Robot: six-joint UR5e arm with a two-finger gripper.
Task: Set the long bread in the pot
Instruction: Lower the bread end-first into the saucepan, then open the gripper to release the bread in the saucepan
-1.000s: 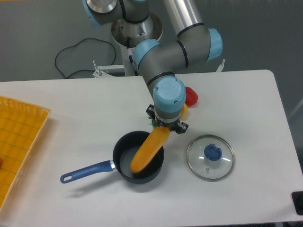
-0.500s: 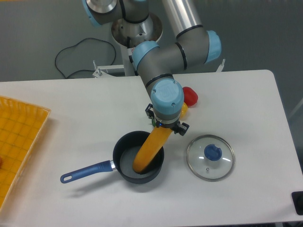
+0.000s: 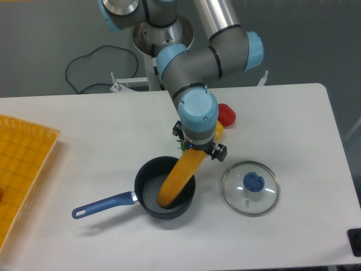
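1. The gripper (image 3: pixel 194 150) sits just above centre frame, pointing down, largely hidden beneath the blue wrist cap of the arm (image 3: pixel 197 110).
2. Jaws: opening to let go of the upper end of the long bread (image 3: pixel 179 179); the fingertips themselves cannot be made out behind the wrist body.
3. The long bread is tilted, its upper end under the gripper and its lower end down inside the pot (image 3: pixel 164 187), toward the lower left. Its upper part crosses the pot's right rim.
4. The pot stands on the white worktop (image 3: pixel 84 130) slightly below centre frame. Its blue handle (image 3: pixel 103 204) runs toward the lower left and has a hole at the end.
5. A round glass lid (image 3: pixel 250 188) with a blue knob lies flat on the worktop just right of the pot, apart from it.
6. A red item (image 3: pixel 227 114) and a small yellow item (image 3: pixel 219 131) lie beside the wrist at upper right; both are partly hidden by the arm.
7. An orange-yellow tray (image 3: pixel 22 164) occupies the left edge of the frame, well apart from the pot.
8. A black cable (image 3: pixel 79 62) loops on the grey floor behind the worktop, upper left.
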